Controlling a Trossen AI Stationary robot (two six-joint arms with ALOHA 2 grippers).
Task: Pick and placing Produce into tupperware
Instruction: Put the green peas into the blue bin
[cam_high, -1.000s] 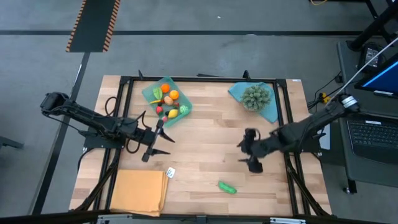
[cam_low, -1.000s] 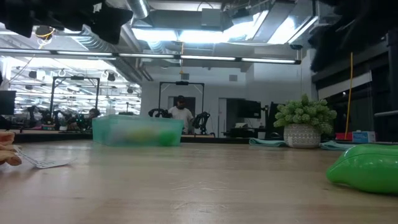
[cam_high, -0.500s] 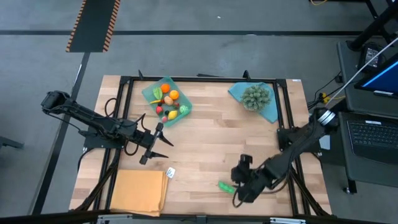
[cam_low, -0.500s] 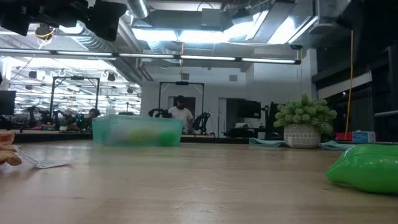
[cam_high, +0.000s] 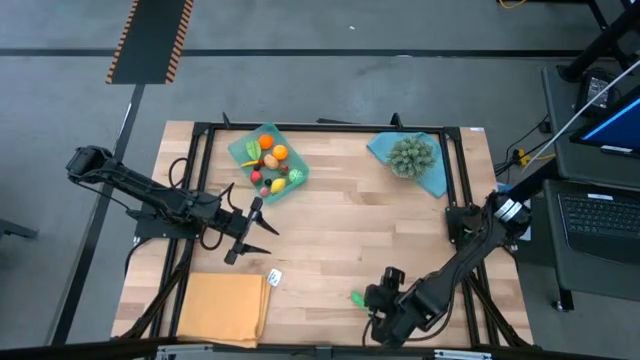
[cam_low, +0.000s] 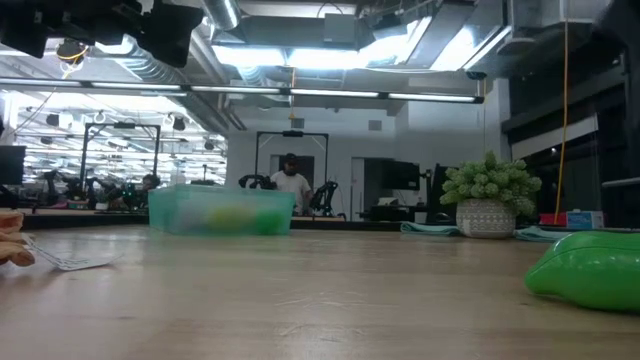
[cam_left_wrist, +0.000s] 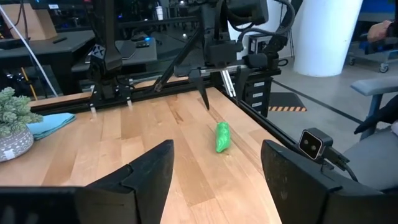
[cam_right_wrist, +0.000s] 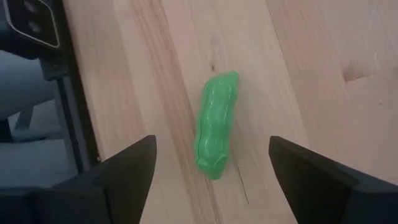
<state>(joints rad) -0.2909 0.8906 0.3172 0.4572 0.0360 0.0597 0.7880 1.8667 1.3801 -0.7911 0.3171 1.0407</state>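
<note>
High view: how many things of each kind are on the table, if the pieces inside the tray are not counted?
Tupperware tray: 1
Loose green pea pod: 1
Potted plant: 1
Blue cloth: 1
Orange-tan mat: 1
Small white item: 1
Total: 6

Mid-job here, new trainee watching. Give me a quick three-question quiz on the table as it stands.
1. True or false: the green pod already lies in the tray.
2. Which gripper is over the pod? A. left gripper B. right gripper C. neither
3. Fill in: the plant stands on a ____ cloth.

Key
1. False. The pod lies on the bare table near the front edge, far from the tray.
2. B. Its fingers stand open over the pod, not touching it; the left gripper waits open at mid-table.
3. Blue.
</note>
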